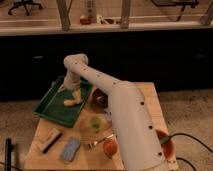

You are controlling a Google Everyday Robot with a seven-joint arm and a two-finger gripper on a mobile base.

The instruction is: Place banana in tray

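Note:
The dark green tray (50, 107) lies at the back left of the wooden table. The pale yellow-tan banana (71, 102) lies inside it, near its right side. My white arm reaches across the table from the lower right, and my gripper (74, 94) hangs over the tray directly above the banana, at or just off its top.
A wooden-handled brush (49, 139) and a blue sponge (70, 149) lie at the front left. A green cup (95, 123), an orange fruit (109, 147) and a fork (97, 142) sit mid-table. An orange-red bowl (167, 145) is at the right, and a dark bowl (99, 96) is beside the tray.

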